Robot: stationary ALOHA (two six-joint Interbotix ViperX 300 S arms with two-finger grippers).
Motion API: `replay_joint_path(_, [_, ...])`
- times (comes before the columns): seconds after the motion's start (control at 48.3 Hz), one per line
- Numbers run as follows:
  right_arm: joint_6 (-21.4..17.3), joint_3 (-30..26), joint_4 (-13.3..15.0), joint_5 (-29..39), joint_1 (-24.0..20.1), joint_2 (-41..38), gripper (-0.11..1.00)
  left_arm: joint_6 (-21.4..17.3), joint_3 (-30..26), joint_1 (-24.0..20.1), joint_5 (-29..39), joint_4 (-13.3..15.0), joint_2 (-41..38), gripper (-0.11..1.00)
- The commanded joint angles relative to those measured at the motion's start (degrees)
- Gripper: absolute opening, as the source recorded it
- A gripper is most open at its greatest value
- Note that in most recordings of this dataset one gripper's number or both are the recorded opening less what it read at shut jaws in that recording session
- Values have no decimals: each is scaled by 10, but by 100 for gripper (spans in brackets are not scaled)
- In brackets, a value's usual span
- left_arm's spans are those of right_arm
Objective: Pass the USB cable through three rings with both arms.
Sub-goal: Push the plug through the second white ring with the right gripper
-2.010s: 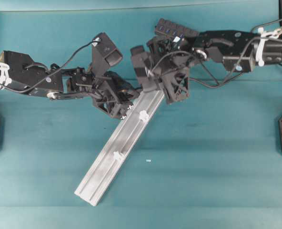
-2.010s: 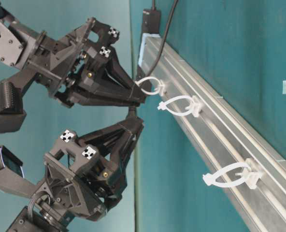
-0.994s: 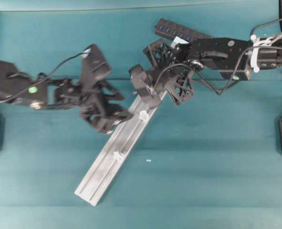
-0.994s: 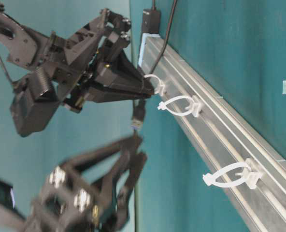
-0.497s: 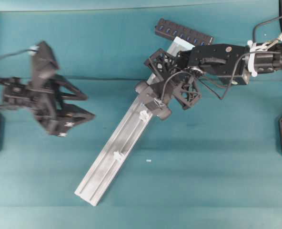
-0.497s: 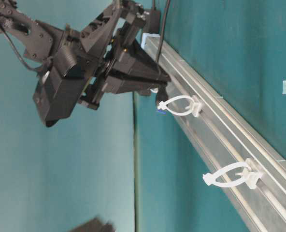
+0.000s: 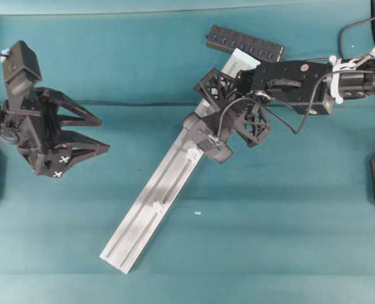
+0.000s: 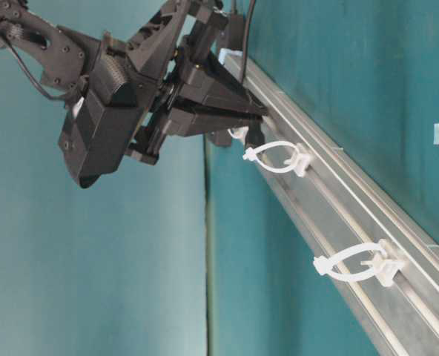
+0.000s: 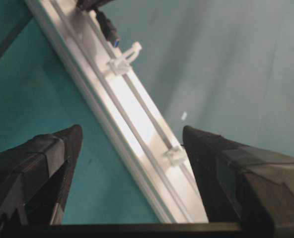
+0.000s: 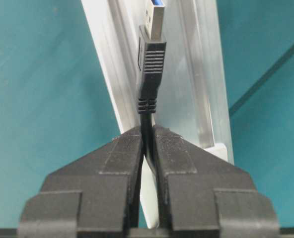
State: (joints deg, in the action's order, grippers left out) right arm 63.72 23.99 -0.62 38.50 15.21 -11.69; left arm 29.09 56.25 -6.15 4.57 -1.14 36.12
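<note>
Plug end of the thin black USB cable is pinched just behind its ribbed collar by the closed black right gripper, protruding at 12 o'clock over the long silver aluminium rail. In the table-level view it is seen just short of the nearest white plastic ring. The black left gripper, spread wide and empty, is parked far off at 9 o'clock. Open teal table lies at 5 o'clock. Two rings are shown by the left wrist view.

A robotics lab bench; a teal cloth covers the whole work surface; two black robot arms are mounted at its sides; a bare aluminium rail with white clip rings serves as test fixture.
</note>
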Motion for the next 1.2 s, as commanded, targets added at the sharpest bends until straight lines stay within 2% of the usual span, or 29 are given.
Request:
replay_joint_path(0.0, [4,10,0,20,-20,-9,8,0,-8,2,-2,-2,20,88])
replay_joint_path(0.249, [4,-24,42,57,-32,-10,8,1,-7,2,-3,-2,23,88])
replay_joint_path(0.725, [0,-62,43,70,-56,-44,8,-1,-6,2,-4,-2,23,88])
replay_joint_path(1.036, [0,-68,47,83,-28,-53,8,-1,-6,2,-4,-2,23,88])
replay_joint_path(1.181, [0,-72,52,96,-32,-54,8,-1,-6,3,-4,-2,23,88])
